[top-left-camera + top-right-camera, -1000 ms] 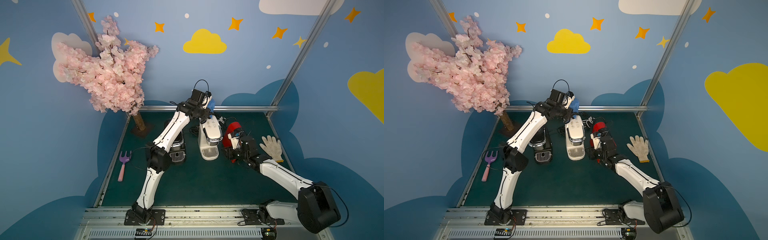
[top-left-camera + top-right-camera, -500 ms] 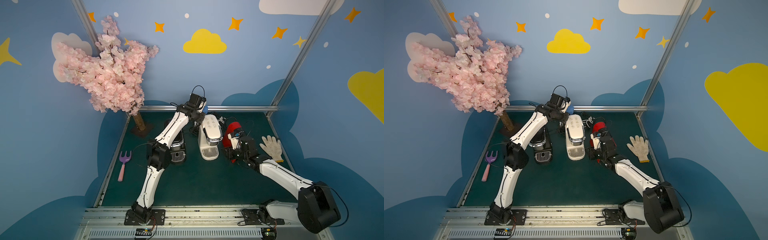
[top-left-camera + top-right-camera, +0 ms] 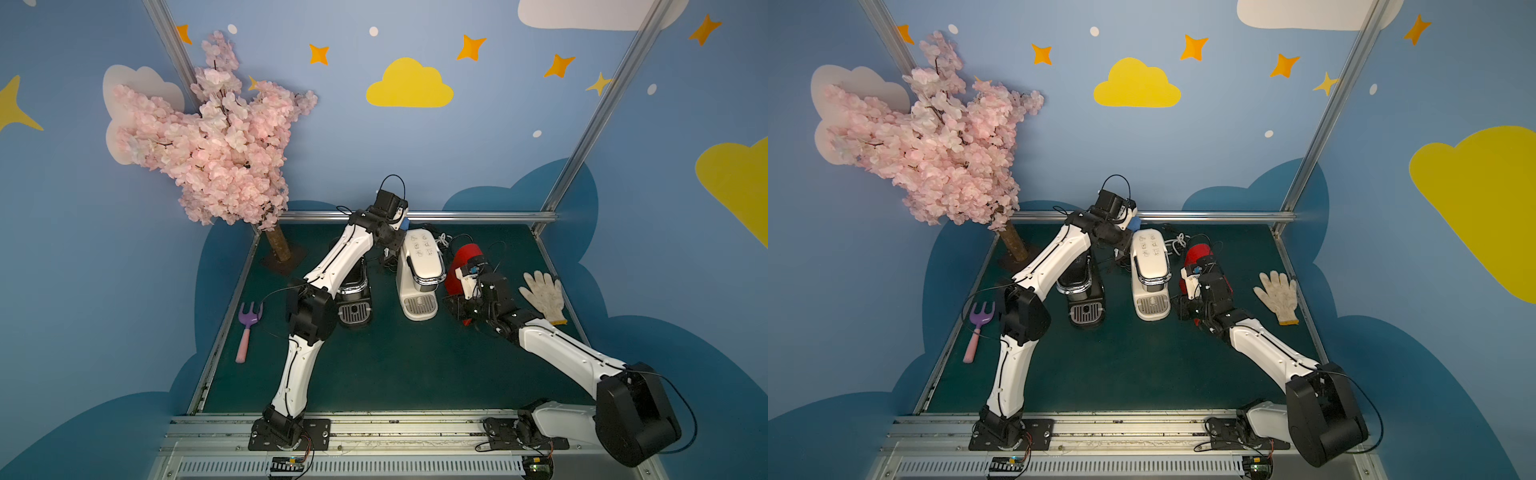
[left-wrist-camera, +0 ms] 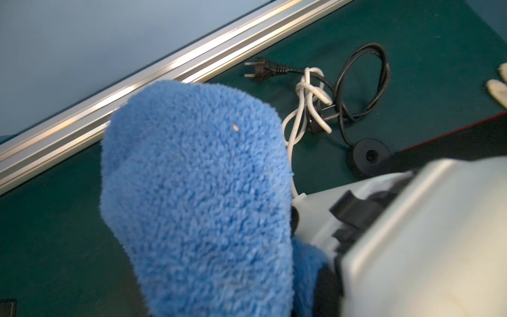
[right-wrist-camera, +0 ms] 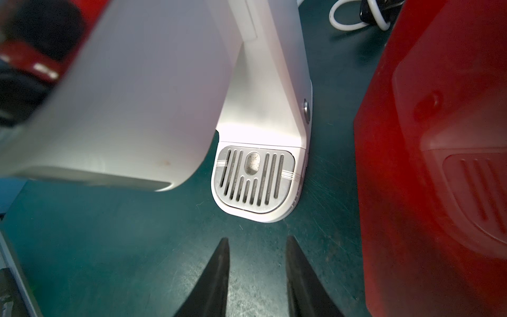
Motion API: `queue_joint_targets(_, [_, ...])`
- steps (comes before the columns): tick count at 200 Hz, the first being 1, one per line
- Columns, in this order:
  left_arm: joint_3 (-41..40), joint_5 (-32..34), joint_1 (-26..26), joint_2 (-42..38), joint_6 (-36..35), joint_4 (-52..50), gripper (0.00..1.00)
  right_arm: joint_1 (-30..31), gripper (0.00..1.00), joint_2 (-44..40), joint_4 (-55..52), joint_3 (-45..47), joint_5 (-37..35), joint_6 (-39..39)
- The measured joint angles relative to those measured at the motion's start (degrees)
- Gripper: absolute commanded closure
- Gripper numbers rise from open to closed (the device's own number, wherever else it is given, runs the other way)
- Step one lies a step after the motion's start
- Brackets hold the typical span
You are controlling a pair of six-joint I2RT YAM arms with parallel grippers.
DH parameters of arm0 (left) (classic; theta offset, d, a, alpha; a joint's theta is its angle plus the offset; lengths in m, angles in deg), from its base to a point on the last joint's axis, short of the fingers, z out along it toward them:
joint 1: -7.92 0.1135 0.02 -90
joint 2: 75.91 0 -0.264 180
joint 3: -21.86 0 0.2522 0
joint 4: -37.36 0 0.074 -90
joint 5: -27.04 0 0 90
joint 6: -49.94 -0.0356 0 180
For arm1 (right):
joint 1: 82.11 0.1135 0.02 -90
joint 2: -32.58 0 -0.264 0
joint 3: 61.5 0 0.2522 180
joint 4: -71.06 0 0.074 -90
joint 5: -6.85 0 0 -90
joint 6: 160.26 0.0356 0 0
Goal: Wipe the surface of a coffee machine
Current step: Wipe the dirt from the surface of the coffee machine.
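Three machines in a row at the back of the mat (image 3: 395, 365); open room only in front. The coffee machine (image 3: 419, 266) sits mid-row; black machine (image 3: 353, 291) and red machine (image 3: 467, 253) close either side, cables (image 4: 315, 109) and rail (image 4: 137, 90) behind. It's cream, upright, icons on top, silver grille (image 5: 253, 178) at base. The left gripper (image 3: 400, 220) is closed on a blue cloth (image 4: 197, 192) beside its rear top; the right gripper (image 5: 256, 274) has jaws apart, empty, low before the grille.

- Both top views: high over the near edge, angled down at the far wall, whole table (image 3: 374, 365) in frame.
- Left wrist: tight on blue cloth (image 4: 197, 197), far rail (image 4: 137, 90) behind.
- Right wrist: low, close, facing the coffee machine (image 5: 260, 96) base; the machine also shows in both top views.
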Motion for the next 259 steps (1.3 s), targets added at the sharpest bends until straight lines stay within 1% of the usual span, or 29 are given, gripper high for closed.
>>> queue_joint_targets(30, [-0.7,-3.4,-0.7,-5.9,0.5,0.0,0.97,0.3,0.65,0.9,0.0,0.0,0.0,0.0])
queue_joint_targets(59, [-1.4,-7.2,-2.8,-11.8,1.4,1.9,0.97,0.5,0.65,1.2,0.0,0.0,-0.2,0.0])
queue_joint_targets(85, [-1.5,-10.9,-4.7,-13.2,2.5,3.8,0.97,0.7,0.65,2.0,0.0,0.0,-0.1,0.0])
queue_joint_targets(104, [0.6,-12.8,-5.9,-10.8,2.6,3.1,0.97,0.9,0.65,2.8,0.0,0.0,-0.1,0.0])
queue_joint_targets(131, [7.3,-14.0,-7.0,-3.8,2.6,0.3,0.97,1.0,0.65,3.8,0.0,0.0,-0.1,0.0])
queue_joint_targets(144, [9.1,-14.1,-7.2,-1.2,2.6,-0.9,0.97,1.0,0.65,4.2,0.0,0.0,-0.1,0.0])
queue_joint_targets(179, [11.7,-12.8,-7.0,1.6,2.5,-1.5,0.97,1.1,0.65,4.3,0.1,0.0,-0.1,0.0])
queue_joint_targets(218, [14.8,-12.0,-4.3,4.3,3.0,-1.4,0.97,1.1,0.65,4.5,0.0,0.0,-0.1,0.0])
queue_joint_targets(259, [14.7,-11.2,-0.6,5.0,3.8,-0.3,0.97,1.1,0.65,4.6,0.1,0.0,-0.1,0.0])
